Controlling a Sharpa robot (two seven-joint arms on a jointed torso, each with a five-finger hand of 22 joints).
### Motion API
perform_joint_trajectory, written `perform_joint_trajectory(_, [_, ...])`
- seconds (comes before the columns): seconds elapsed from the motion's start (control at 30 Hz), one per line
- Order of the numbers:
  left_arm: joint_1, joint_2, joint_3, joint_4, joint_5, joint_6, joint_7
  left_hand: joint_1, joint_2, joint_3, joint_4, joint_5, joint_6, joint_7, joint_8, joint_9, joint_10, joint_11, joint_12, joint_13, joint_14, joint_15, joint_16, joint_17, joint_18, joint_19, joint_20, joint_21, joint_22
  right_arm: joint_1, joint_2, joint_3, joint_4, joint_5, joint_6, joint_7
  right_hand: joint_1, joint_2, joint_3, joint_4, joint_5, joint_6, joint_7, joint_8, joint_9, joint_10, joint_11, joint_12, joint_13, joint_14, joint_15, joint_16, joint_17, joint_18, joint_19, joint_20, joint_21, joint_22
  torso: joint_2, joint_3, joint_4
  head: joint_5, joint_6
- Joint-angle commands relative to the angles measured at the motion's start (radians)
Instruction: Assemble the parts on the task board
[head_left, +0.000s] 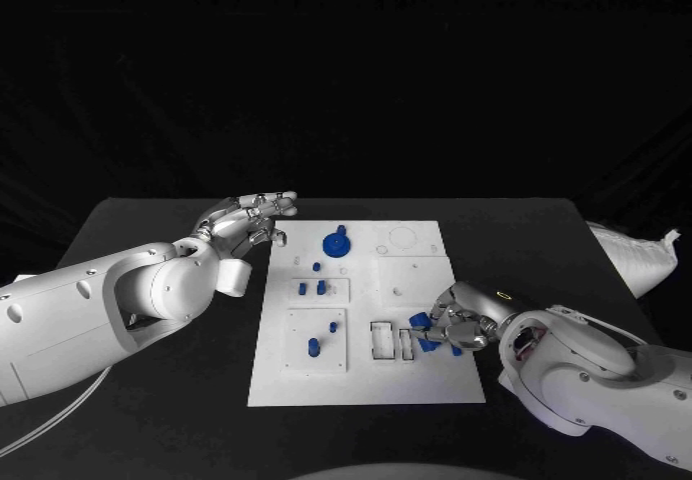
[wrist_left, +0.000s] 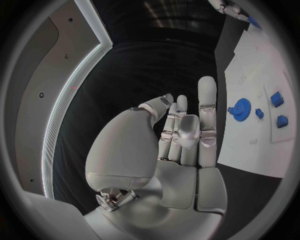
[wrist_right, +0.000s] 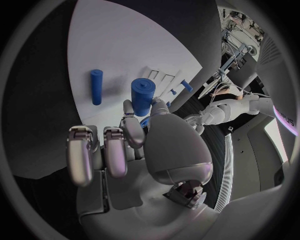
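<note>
The right hand (head_left: 459, 322) is at the right edge of the task board (head_left: 433, 380), near its lower part, and its fingers are closed around a blue cylinder part (wrist_right: 142, 96). A thinner blue peg (wrist_right: 96, 86) stands upright on the board just beside it. The left hand (head_left: 254, 220) is above the black counter (head_left: 130, 225) at the board's upper left corner, fingers apart and holding nothing. The blue gear (head_left: 336, 243) lies on the board near this hand.
</note>
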Motion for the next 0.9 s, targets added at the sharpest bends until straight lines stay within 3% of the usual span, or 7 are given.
perform_joint_trajectory(0.03, [0.000,0.000,0.000,0.002,-0.008,0.029,-0.002,0.000,0.000,-0.003,-0.004,0.003,-0.004,-0.003,0.006,0.000,-0.008,-0.001,0.006,0.002,-0.010,0.000,-0.001,-0.002,0.016,-0.007,-0.001,-0.003,-0.002,0.005,-0.004,0.002,0.013,0.053,-0.084,0.024,-0.014,0.001,-0.002,0.005,0.009,0.016,-0.014,0.005,0.004,0.087,-0.031,0.301,0.359,0.088,-0.009,0.006,0.183,-0.012,0.073,-0.007,0.004,0.160,0.000,0.0001,-0.0001,-0.001,0.000])
perform_joint_trajectory(0.27, [0.000,0.000,0.000,0.002,-0.009,0.035,-0.006,0.001,-0.002,-0.004,-0.005,0.003,-0.005,-0.002,0.006,0.000,-0.010,-0.001,0.008,0.002,-0.010,0.000,-0.001,-0.003,0.017,-0.008,-0.001,-0.006,-0.003,0.025,-0.002,0.005,0.017,0.119,-0.062,0.030,-0.016,0.005,-0.002,0.006,0.017,0.019,-0.016,0.006,0.007,0.086,-0.032,0.299,0.357,0.088,-0.010,0.005,0.182,-0.012,0.074,-0.008,0.004,0.160,0.000,-0.0002,0.0027,-0.003,0.001])
perform_joint_trajectory(0.7, [0.000,0.003,0.000,0.003,-0.009,0.037,-0.007,0.000,-0.003,-0.004,-0.005,0.002,-0.007,-0.002,0.006,0.000,-0.011,0.000,0.009,0.002,-0.011,0.001,-0.001,-0.004,0.017,-0.008,-0.001,-0.005,-0.003,0.029,0.075,0.004,-0.015,0.212,0.041,0.002,-0.049,0.025,-0.013,0.010,0.017,0.032,-0.021,0.010,0.022,0.087,-0.037,0.298,0.359,0.089,-0.013,0.007,0.187,-0.013,0.074,-0.011,0.005,0.161,0.001,-0.0009,0.0032,0.003,-0.002])
perform_joint_trajectory(0.9, [0.000,0.001,0.000,0.007,-0.009,0.034,-0.007,-0.001,-0.003,-0.005,-0.005,0.002,-0.008,-0.001,0.006,-0.001,-0.012,0.000,0.009,0.002,-0.011,0.001,-0.001,-0.003,0.017,-0.008,0.000,-0.006,-0.003,0.028,0.104,0.003,-0.032,0.221,0.066,-0.006,-0.056,0.032,-0.015,0.010,0.015,0.035,-0.023,0.010,0.026,0.087,-0.038,0.296,0.357,0.089,-0.014,0.007,0.187,-0.013,0.074,-0.012,0.005,0.162,0.001,-0.0016,0.0022,0.003,-0.004])
